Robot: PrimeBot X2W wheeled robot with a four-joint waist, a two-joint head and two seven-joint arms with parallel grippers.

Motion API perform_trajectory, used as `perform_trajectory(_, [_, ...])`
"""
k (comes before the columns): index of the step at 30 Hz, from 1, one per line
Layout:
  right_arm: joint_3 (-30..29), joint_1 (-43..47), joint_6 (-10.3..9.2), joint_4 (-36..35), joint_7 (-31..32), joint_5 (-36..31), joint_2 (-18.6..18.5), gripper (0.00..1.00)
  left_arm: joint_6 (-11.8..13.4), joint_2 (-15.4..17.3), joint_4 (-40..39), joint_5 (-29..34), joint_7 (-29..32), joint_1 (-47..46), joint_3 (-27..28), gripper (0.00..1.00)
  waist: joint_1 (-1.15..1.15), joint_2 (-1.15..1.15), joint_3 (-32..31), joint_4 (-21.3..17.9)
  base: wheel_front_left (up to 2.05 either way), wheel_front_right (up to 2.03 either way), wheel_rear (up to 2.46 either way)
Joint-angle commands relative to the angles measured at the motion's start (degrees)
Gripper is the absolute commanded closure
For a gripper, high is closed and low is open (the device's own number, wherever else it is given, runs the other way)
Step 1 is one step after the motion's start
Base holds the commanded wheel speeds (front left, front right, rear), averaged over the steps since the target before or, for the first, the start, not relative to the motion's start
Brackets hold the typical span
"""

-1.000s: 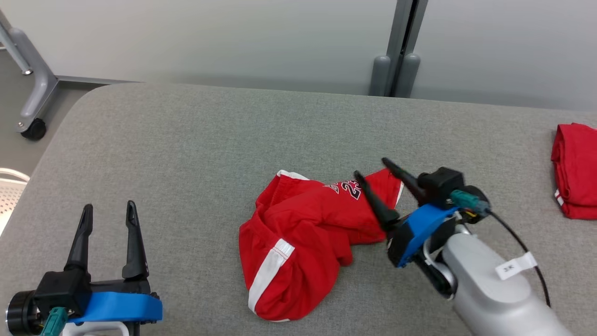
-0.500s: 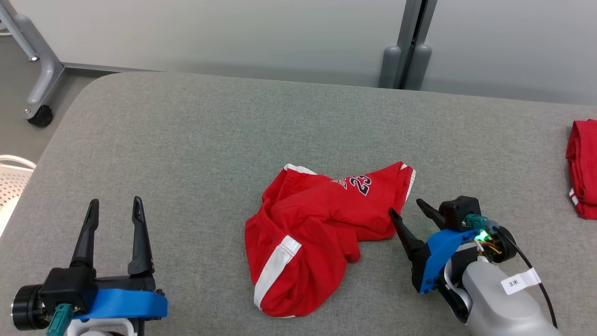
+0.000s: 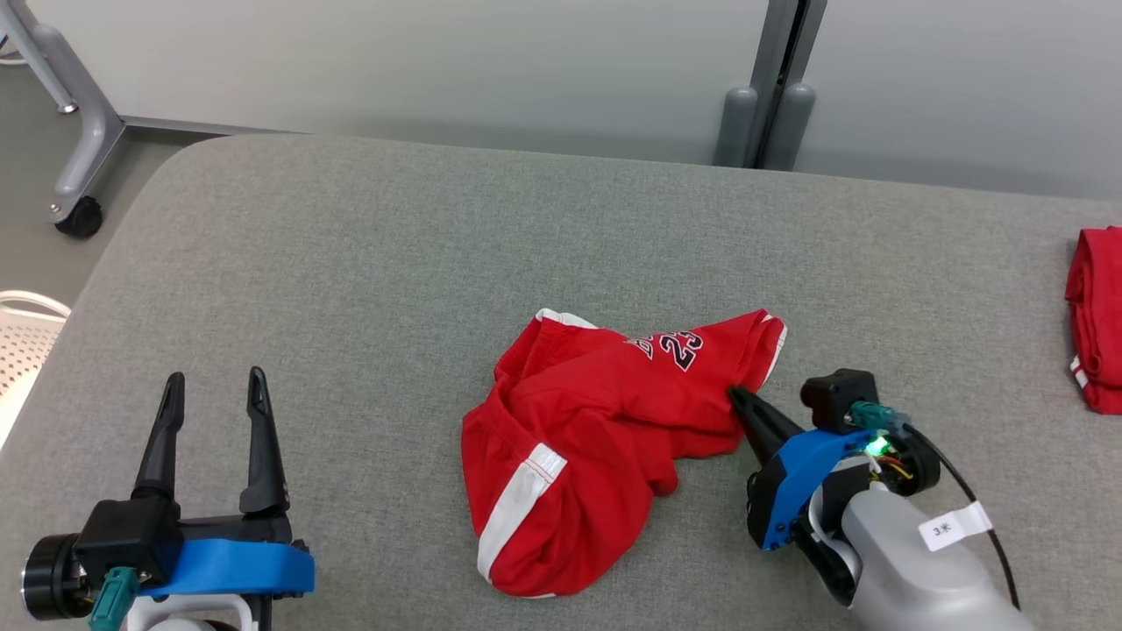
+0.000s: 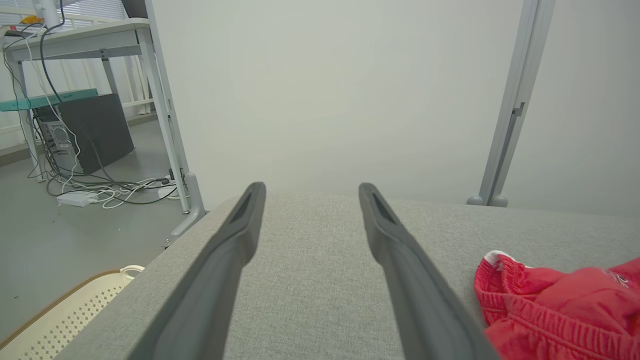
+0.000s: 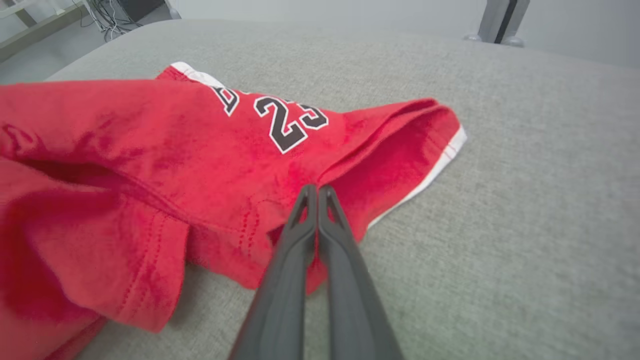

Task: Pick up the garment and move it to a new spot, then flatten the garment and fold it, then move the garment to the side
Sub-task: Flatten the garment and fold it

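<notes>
The right gripper (image 3: 736,394) had its jaws pressed together on the red garment (image 3: 587,438), pinching a fold beside the white-trimmed hem on the side facing the surface's right edge. From the right wrist camera the two dark fingers (image 5: 300,260) met at their tips (image 5: 315,189) right where a crease ran out of the cloth, just below the printed "23" (image 5: 287,122). The head camera showed less of that pinch, with the jaws seen as a single dark wedge touching the cloth.

The left gripper (image 3: 216,377) hung over the near left corner of the grey surface (image 3: 351,263), its jaws spread wide with nothing between them, well apart from the garment. The garment itself lay crumpled around the middle of the surface, nearer the front edge than the back.

The head camera also took in a second red garment (image 3: 1096,324), folded, at the right edge. The left wrist camera caught the garment's ribbed waistband (image 4: 505,295), a white perforated basket (image 4: 60,320) off the left edge, and a desk (image 4: 75,42) with tangled cables (image 4: 115,190) beyond.
</notes>
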Motion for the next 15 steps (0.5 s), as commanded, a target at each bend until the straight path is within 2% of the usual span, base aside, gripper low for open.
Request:
perform_trajectory(1, [-0.2, -0.1, 0.01, -1.0, -0.7, 0.6, -1.4, 1.0, 0.1, 0.1, 0.1, 0.3, -0.3, 0.3, 0.4, 0.0, 0.0, 0.0, -0.7, -0.6, 0.0, 0.0, 0.0])
perform_trajectory(5, [-2.9, 1.6, 0.01, -6.1, -1.1, 1.9, -5.3, 1.0, 0.0, 0.3, 0.0, 0.2, -0.3, 1.3, 1.1, 0.0, 0.0, 0.0, -2.1, -1.7, 0.0, 0.0, 0.0])
perform_trajectory(11, [-12.9, 8.0, 0.01, -18.7, -1.2, 0.0, -12.9, 1.0, 0.2, 0.1, -0.7, 0.4, -0.3, 2.6, 1.3, 0.0, 0.0, 0.0, -3.1, -2.8, 0.0, 0.0, 0.0])
perform_trajectory(15, [-19.4, 13.0, 0.01, -23.4, -0.9, -1.6, -15.5, 1.0, 0.2, 0.0, -1.2, 0.5, -0.3, 3.2, 1.7, 0.0, 0.0, 0.0, -2.9, -3.2, 0.0, 0.0, 0.0])
